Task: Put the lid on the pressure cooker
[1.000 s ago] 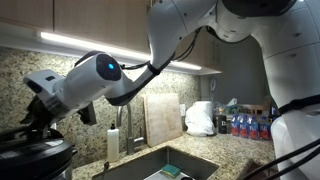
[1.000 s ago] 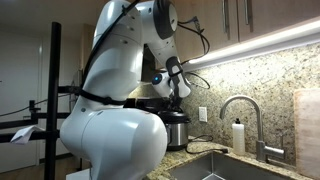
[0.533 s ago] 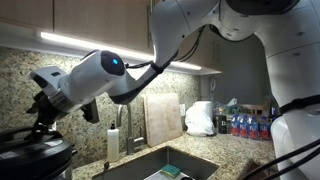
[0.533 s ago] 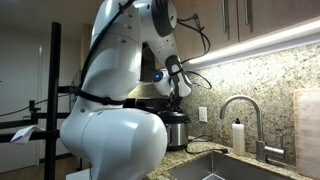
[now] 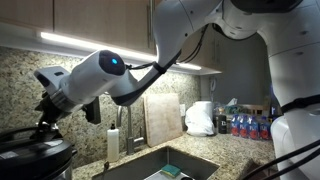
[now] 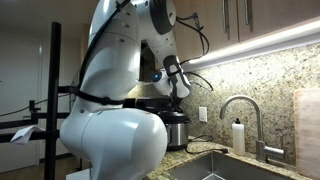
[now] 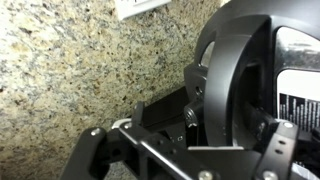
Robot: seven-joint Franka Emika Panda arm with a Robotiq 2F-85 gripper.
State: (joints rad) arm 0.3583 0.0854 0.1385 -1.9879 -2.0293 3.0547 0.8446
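The pincer (image 5: 44, 126) stands with its fingers spread wide and grips nothing. Whether it touches the raised handle below cannot be told. The speckled granite tabletop (image 5: 236, 150) carries a steel sink (image 5: 168, 166) and runs along a matching backsplash (image 7: 70, 70) under lit cabinets. The lid (image 5: 28, 149) sits directly under the pincer, on the pressure cooker (image 6: 178, 130), left of the sink.
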